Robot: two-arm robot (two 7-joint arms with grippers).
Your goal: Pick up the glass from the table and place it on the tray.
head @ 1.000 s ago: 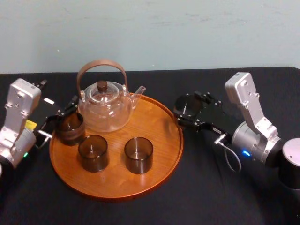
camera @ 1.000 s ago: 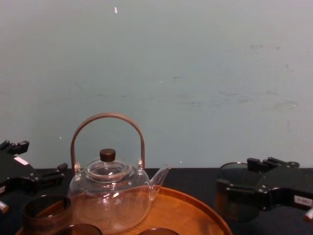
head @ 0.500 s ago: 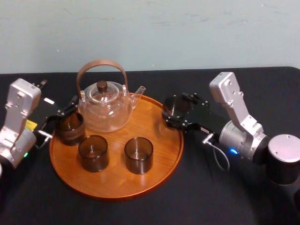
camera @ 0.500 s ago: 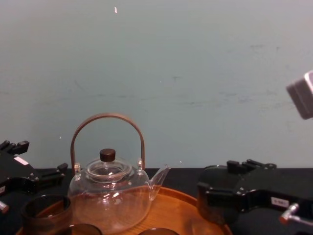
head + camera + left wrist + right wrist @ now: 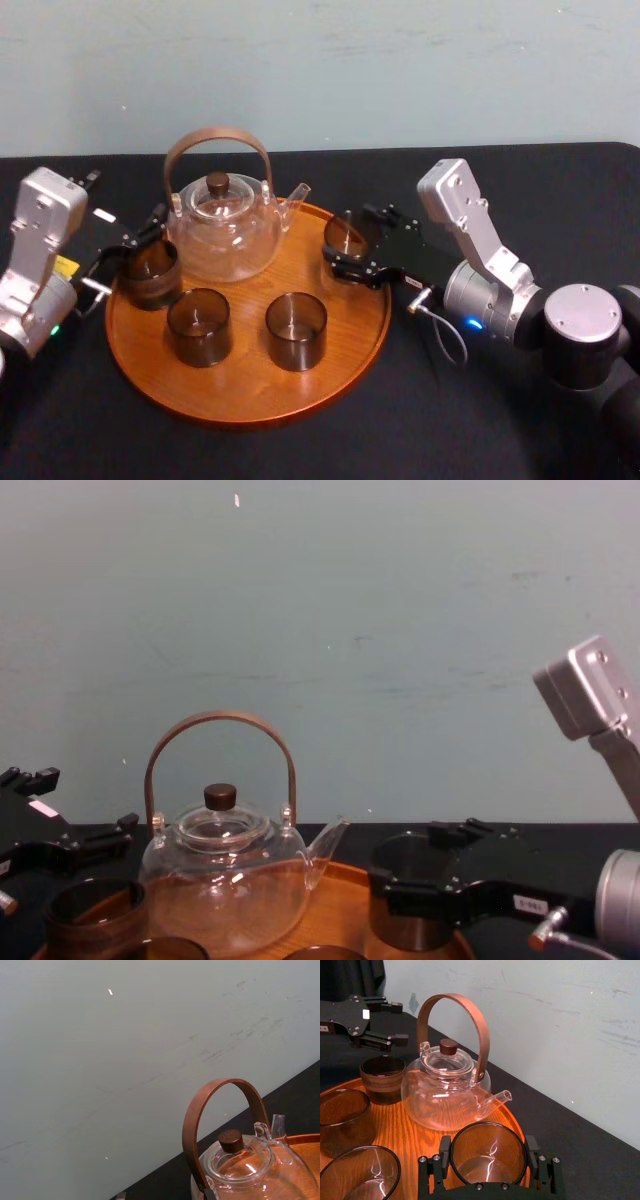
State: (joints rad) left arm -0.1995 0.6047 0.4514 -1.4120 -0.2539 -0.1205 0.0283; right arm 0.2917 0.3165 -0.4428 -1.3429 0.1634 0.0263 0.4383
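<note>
My right gripper [image 5: 346,248] is shut on a dark glass [image 5: 343,234], one finger on each side of it. The glass [image 5: 487,1152] hangs upright just inside the right rim of the round wooden tray [image 5: 250,412], near the teapot's spout. From the chest, the glass [image 5: 403,900] in the right gripper [image 5: 412,902] is low over the tray [image 5: 350,905]; whether it touches the wood I cannot tell. My left gripper [image 5: 125,250] stands open at the tray's left edge, behind another glass [image 5: 150,272].
A clear glass teapot [image 5: 222,225] with a brown hoop handle stands at the tray's back. Two more dark glasses [image 5: 199,325] [image 5: 296,330] sit at the tray's front. Black cloth covers the table [image 5: 480,420], with bare room at the right and front.
My right gripper has carried the glass leftward from over the black table to just inside the tray's right rim. The left arm has not moved.
</note>
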